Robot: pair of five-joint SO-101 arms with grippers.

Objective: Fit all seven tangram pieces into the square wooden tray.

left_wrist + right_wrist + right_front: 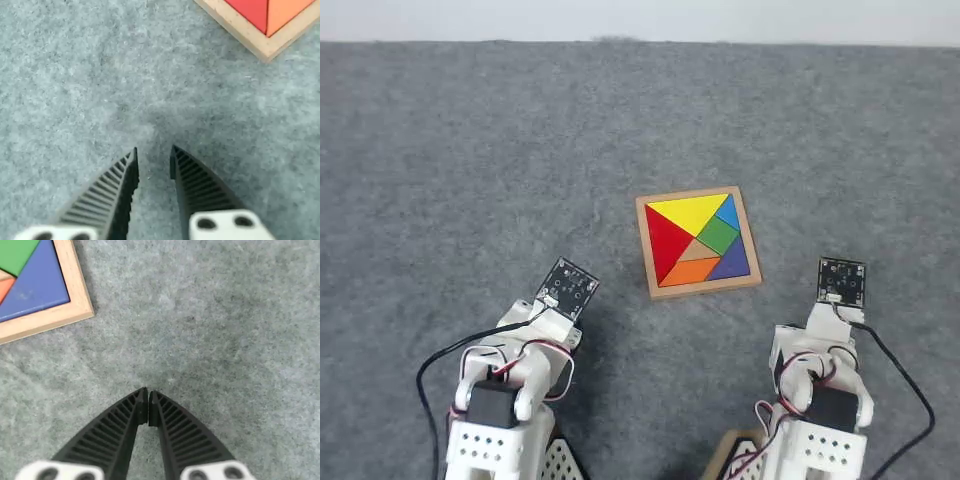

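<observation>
While seven pieces (pixel 690 213) fill one tray (pixel 644 245), left gripper (pixel 153 149) is parted, right gripper (pixel 148 391) clenched.

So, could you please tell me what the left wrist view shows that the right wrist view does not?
Only the left wrist view shows the red piece and the left gripper, slightly open over the grey mat. Only the right wrist view shows the green piece, the blue piece and the right gripper, shut over the mat. Both show a corner of the wooden tray, part of the orange piece and the mat.
</observation>
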